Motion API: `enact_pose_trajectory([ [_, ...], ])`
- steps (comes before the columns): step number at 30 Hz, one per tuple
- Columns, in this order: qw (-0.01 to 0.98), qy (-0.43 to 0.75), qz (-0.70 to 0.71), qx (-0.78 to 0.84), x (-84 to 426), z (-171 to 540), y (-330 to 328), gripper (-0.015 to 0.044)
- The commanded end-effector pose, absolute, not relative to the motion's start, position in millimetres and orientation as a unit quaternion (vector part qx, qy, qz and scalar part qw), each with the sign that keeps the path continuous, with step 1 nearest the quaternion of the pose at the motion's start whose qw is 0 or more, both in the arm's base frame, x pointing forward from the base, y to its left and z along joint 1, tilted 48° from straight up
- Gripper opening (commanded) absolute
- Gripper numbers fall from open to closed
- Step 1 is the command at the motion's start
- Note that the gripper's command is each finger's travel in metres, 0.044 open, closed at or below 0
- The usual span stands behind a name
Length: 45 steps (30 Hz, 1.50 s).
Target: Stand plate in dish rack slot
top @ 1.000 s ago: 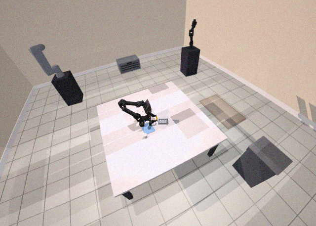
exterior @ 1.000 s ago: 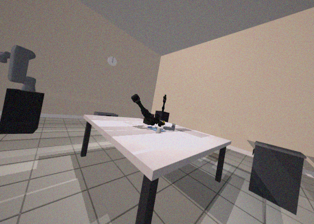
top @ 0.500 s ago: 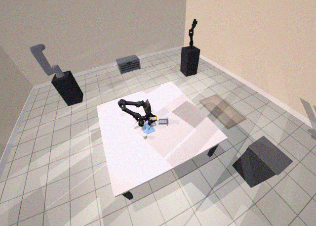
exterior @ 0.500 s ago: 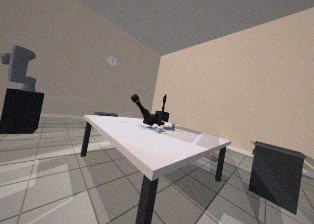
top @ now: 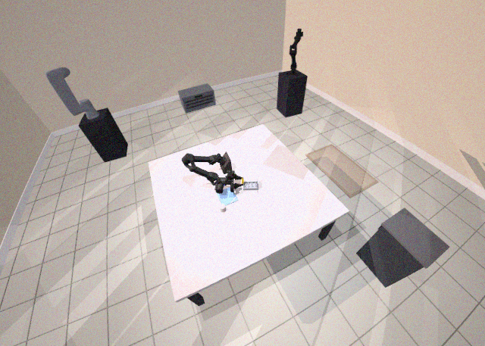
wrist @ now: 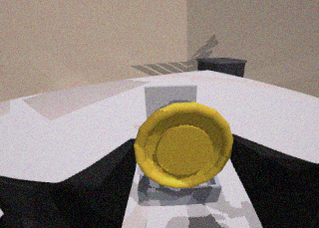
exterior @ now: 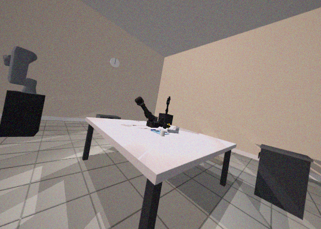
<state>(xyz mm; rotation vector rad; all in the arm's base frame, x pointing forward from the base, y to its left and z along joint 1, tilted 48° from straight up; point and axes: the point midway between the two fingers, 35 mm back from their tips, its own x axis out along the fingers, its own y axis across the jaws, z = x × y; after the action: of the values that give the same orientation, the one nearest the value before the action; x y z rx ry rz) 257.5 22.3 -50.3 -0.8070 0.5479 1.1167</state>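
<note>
- Right now my jaws are clamped on the plate [wrist: 183, 143], standing fairly wide because the plate's edge fills the gap between them.
- From the wrist view the plate is yellow, round and upright on its edge, its hollow face turned toward my camera.
- Both of my fingers show as dark shapes low on either side of the plate.
- Behind and below the plate sits the rack [wrist: 178, 188], grey, with its far wall rising above the plate's top rim; the plate is over the rack, but I cannot tell whether it touches the rails or sits in a slot.
- In the top view the rack [top: 251, 185] is a small grey frame on the white bench [top: 273, 225], just beside my wrist, and the plate [top: 241, 179] shows only as a yellow speck between them.
- A blue mat [top: 228, 198] lies flat on the bench under my forearm, and a small white cup [top: 223, 208] stands just beyond its near corner.
- My arm [top: 203, 166] folds back in a bent elbow from its base toward the rack.
- In the exterior view the rack [exterior: 173, 129], the cup [exterior: 162, 133] and the mat [exterior: 156, 131] sit close together near the bench's far side, with my arm [exterior: 147, 113] leaning over them.
</note>
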Motion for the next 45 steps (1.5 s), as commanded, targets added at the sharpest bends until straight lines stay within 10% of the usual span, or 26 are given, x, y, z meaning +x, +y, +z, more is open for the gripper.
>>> enact_pose_trajectory([
  [1, 0.738, 0.253, 0.509, -0.364, 258, -55, 24, 0.0000],
  [45, 0.737, 0.243, 0.506, -0.377, 271, -86, 29, 0.0000],
])
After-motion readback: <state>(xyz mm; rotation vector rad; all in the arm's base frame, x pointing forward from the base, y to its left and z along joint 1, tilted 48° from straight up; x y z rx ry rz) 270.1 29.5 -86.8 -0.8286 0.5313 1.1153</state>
